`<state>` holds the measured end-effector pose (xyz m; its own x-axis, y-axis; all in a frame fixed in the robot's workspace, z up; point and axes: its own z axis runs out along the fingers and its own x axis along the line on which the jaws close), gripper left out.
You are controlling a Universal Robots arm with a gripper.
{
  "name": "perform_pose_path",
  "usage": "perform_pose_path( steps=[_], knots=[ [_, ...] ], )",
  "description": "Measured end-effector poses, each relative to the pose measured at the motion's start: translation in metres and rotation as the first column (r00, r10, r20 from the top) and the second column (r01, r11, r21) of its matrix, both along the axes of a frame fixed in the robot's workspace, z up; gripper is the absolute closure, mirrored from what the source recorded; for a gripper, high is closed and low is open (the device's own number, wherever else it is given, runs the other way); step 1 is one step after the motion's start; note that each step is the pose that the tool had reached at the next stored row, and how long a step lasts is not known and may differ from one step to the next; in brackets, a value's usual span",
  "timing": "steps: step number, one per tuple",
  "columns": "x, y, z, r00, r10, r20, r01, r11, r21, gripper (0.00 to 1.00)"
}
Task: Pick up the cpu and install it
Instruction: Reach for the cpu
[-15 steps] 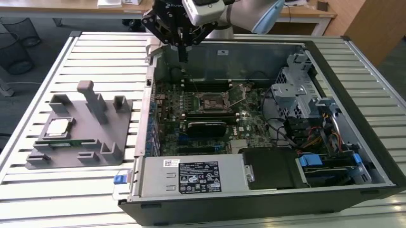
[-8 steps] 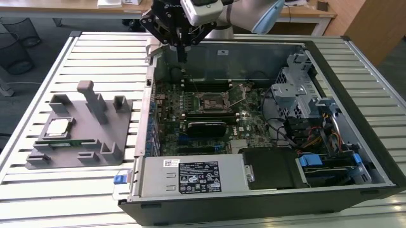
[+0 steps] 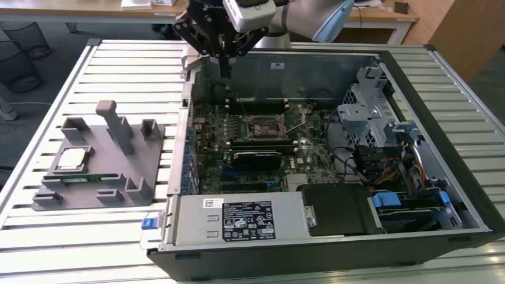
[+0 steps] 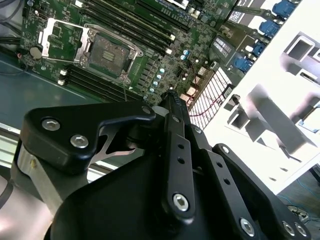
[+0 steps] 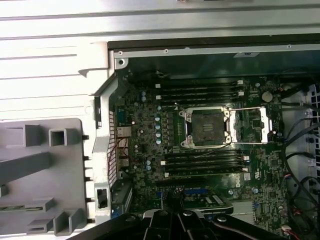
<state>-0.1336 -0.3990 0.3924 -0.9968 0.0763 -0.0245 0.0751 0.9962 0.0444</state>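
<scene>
Hovering closed and empty, our gripper (image 3: 226,70) has the bare socket (image 3: 266,124) near it; we see the cpu (image 3: 73,157) well away, on the grey holder (image 3: 99,145)

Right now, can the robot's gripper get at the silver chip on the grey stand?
Probably yes: the cpu lies uncovered on the grey holder, and the gripper hangs above the computer case rim with open space between.

Pale slatted surface (image 3: 126,65) around the open computer case beneath my jaws; well beyond them, grey floor (image 3: 59,32), black wire bins (image 3: 18,62) and a light wooden desk (image 3: 387,15).
</scene>
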Motion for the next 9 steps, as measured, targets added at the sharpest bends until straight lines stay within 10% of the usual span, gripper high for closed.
perform_pose_path(
  steps=[9],
  knots=[
    [-0.0042, 0.0000, -0.0001, 1.0000, 0.000, 0.0000, 0.000, 1.0000, 0.0000, 0.89]
  ],
)
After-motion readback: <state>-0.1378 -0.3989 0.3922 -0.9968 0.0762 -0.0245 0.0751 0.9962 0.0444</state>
